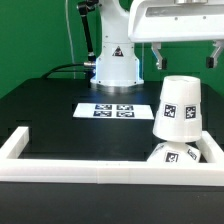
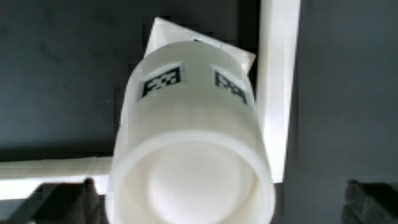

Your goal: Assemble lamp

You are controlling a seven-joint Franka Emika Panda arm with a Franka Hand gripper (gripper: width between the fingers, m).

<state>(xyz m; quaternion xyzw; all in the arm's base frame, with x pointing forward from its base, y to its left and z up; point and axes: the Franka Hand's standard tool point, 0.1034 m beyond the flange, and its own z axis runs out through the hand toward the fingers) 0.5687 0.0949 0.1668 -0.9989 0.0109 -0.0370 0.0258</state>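
White plastic shade (image 1: 180, 107) sits over the bulb (image 1: 172, 153), against the rail-like frame's (image 1: 60, 165) near corner. Gripper (image 1: 185, 58) hovers above; its fingers (image 2: 54, 205) are apart. Lamp looks nearly assembled.

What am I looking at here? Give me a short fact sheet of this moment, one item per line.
shade: tapered white cup with square tags, standing over the other lamp parts
lamp part below: white tagged piece under the shade
frame: white rail around the work area
marker board: flat sheet of tags on the black table
pincer: above the shade, fingers apart, holding nothing
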